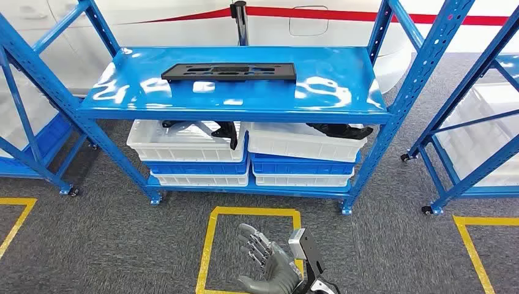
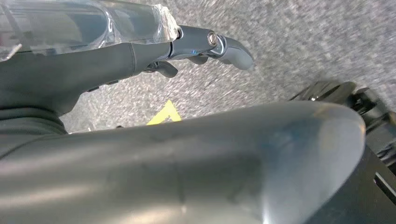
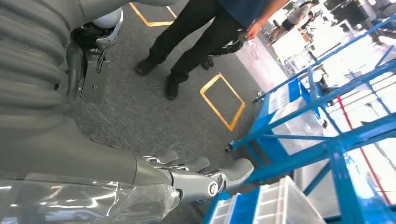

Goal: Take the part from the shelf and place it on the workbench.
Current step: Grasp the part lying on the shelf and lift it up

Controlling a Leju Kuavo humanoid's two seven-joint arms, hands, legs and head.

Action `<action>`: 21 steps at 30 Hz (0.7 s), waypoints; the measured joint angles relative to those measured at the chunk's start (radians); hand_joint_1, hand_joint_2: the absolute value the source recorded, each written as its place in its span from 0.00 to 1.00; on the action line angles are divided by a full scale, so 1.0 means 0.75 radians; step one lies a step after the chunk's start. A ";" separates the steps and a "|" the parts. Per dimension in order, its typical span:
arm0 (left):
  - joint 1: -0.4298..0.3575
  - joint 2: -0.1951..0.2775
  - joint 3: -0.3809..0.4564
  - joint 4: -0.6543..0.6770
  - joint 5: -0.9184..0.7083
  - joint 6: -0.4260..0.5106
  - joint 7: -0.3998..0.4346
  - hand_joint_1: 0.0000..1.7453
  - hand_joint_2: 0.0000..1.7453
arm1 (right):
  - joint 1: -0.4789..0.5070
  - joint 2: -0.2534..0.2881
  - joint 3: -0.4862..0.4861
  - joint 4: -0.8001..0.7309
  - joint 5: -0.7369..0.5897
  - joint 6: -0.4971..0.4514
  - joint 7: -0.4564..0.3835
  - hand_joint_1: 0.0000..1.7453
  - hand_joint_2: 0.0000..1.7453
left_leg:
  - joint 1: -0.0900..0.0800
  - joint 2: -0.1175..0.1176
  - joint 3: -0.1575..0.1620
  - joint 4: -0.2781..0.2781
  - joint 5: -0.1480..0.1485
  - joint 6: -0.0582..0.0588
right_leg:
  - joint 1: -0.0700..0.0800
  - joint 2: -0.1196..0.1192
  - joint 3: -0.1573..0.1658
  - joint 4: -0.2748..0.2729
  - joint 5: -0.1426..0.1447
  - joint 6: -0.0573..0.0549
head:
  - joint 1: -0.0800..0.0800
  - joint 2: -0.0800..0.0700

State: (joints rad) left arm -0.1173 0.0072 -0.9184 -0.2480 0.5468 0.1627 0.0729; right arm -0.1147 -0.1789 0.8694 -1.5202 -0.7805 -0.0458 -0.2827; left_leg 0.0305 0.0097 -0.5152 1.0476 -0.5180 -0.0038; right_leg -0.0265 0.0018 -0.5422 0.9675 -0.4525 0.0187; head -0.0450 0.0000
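A long flat black part (image 1: 229, 71) lies on the top board of the blue shelf (image 1: 343, 92), near its back middle. My right hand (image 1: 266, 263) hovers low in front of the shelf, over the carpet, fingers spread and holding nothing; it is well short of the part. In the right wrist view the same hand (image 3: 93, 154) shows its fingers (image 3: 205, 179) stretched out toward the blue shelf frame (image 3: 299, 116). My left hand (image 2: 140, 140) hangs above the grey carpet, its fingers (image 2: 224, 46) extended with nothing in them.
White bins (image 1: 183, 144) (image 1: 306, 142) with black parts stand on blue bins on the lower shelf board. More blue racks flank it at left (image 1: 24, 122) and right (image 1: 477, 122). A yellow floor square (image 1: 211, 245) lies under my hand. A person's legs (image 3: 196, 37) stand nearby.
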 joint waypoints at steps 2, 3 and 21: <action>0.001 0.000 0.000 0.000 -0.001 0.000 0.000 0.00 0.00 | 0.001 0.002 0.000 0.001 0.000 0.000 0.000 0.00 1.00 | -0.002 0.000 -0.071 0.114 -0.044 -0.002 | 0.004 0.003 0.002 0.000 -0.006 -0.006 | -0.002 0.000; 0.002 0.000 0.000 0.000 -0.002 0.000 0.001 0.00 0.00 | 0.001 0.003 0.001 0.001 0.000 0.000 0.000 0.00 1.00 | -0.005 0.000 -0.134 0.208 -0.074 -0.002 | 0.008 0.007 0.007 0.000 -0.012 -0.011 | -0.003 0.000; 0.009 0.000 -0.009 0.003 -0.008 -0.001 0.003 0.00 0.00 | -0.015 0.010 -0.004 -0.008 0.163 -0.084 0.088 0.00 0.00 | -0.023 -0.022 0.032 -0.154 0.095 0.081 | 0.007 0.015 -0.138 0.335 -0.191 0.067 | 0.002 0.000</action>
State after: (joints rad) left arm -0.1108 0.0075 -0.9252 -0.2457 0.5406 0.1618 0.0752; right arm -0.1262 -0.1715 0.8665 -1.5261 -0.6582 -0.1090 -0.2165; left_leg 0.0130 -0.0070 -0.4916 0.9318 -0.4465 0.0568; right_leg -0.0212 0.0128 -0.6459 1.2186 -0.5956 0.0693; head -0.0439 0.0000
